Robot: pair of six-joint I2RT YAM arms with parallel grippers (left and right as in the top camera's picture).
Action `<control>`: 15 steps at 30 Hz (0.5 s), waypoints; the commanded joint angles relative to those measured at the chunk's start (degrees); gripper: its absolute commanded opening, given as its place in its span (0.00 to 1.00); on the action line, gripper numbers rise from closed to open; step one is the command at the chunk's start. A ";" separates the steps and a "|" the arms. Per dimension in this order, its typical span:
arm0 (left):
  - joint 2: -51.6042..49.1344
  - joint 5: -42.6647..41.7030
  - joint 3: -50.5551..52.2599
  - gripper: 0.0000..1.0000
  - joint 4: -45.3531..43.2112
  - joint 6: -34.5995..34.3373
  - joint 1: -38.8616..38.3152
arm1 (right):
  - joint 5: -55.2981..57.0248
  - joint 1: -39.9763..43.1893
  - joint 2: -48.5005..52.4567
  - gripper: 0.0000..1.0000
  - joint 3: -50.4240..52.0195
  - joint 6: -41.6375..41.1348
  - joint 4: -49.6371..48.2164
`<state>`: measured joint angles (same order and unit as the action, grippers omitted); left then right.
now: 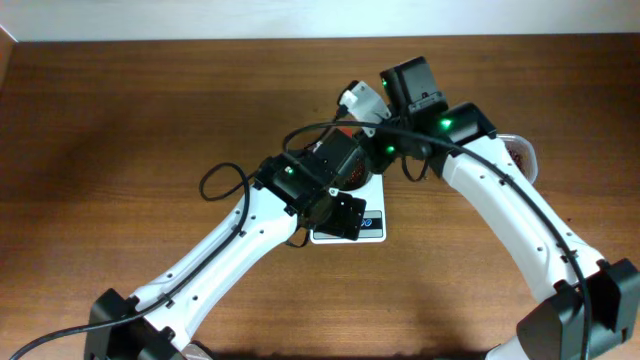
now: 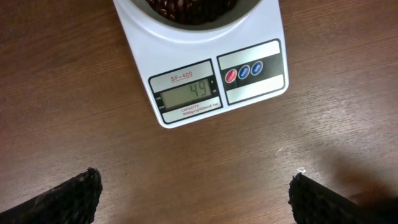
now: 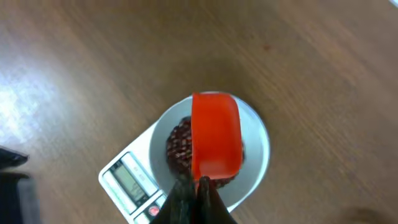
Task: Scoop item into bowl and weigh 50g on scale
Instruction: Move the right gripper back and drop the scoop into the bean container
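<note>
The white scale (image 2: 205,68) stands on the wooden table, and its display reads 49. The white bowl (image 3: 258,149) sits on the scale and holds a heap of dark red-brown beans (image 3: 178,146). My right gripper (image 3: 196,186) is shut on the handle of a red scoop (image 3: 216,134), which hangs over the bowl. My left gripper (image 2: 196,199) is open and empty just in front of the scale. In the overhead view the left gripper (image 1: 345,215) covers most of the scale (image 1: 372,232), and the right gripper (image 1: 372,140) is over the bowl (image 1: 358,182).
A clear tub (image 1: 522,152) with beans in it peeks out behind the right arm at the right. Both arms cross over the middle of the table. A black cable (image 1: 222,182) loops beside the left arm.
</note>
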<state>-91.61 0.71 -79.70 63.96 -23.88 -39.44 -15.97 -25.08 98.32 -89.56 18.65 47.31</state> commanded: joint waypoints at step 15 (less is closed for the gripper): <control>-0.31 0.76 0.17 0.99 0.00 -0.94 -0.22 | -5.95 16.61 -1.44 0.04 -0.87 -19.17 2.08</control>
<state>-91.61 0.73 -79.70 63.90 -23.88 -39.44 -19.44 -11.68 98.30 -89.69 1.83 48.47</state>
